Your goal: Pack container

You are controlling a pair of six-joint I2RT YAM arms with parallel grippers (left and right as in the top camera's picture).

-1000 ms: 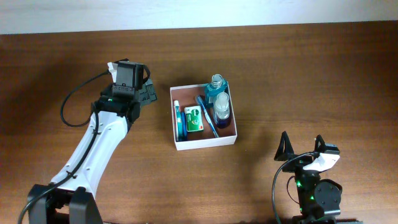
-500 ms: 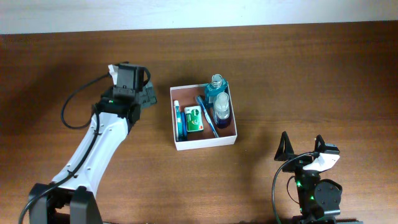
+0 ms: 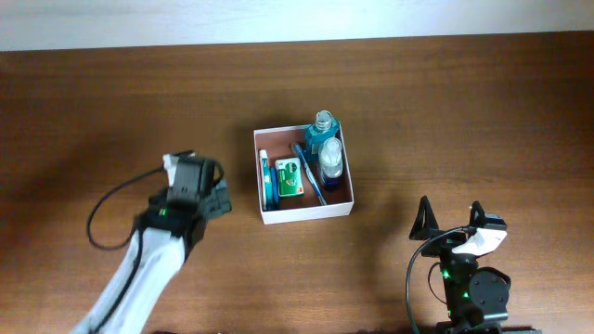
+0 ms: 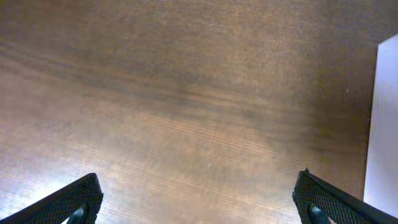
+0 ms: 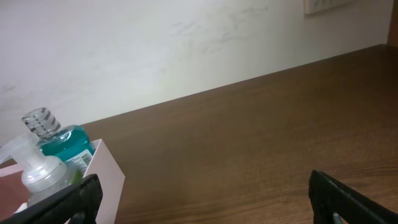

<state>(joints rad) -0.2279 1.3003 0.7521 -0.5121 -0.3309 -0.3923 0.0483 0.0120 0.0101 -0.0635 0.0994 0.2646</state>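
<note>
Brown wooden desk [image 3: 445, 111]. The square, shallow, white-walled cardboard box [image 3: 306, 215] sits mid-desk between the arms. It's loaded: teal mouthwash bottle [image 3: 323, 130] and clear pump bottle [image 3: 331, 162] along its right wall, blue toothbrush [image 3: 309, 173] and green packet [image 3: 290, 178] laid flat, probably so everything fits side by side. Left tool [image 4: 198, 186] is spread wide and empty, near the box's left wall. Right tool [image 3: 450, 221] is also spread wide and empty, well apart from the box. Packing looks done.

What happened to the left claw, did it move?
Yes. In the overhead view the left gripper slid back toward the bottom of the picture: it was level with the container's far wall, now it is nearly level with its near wall.
</note>
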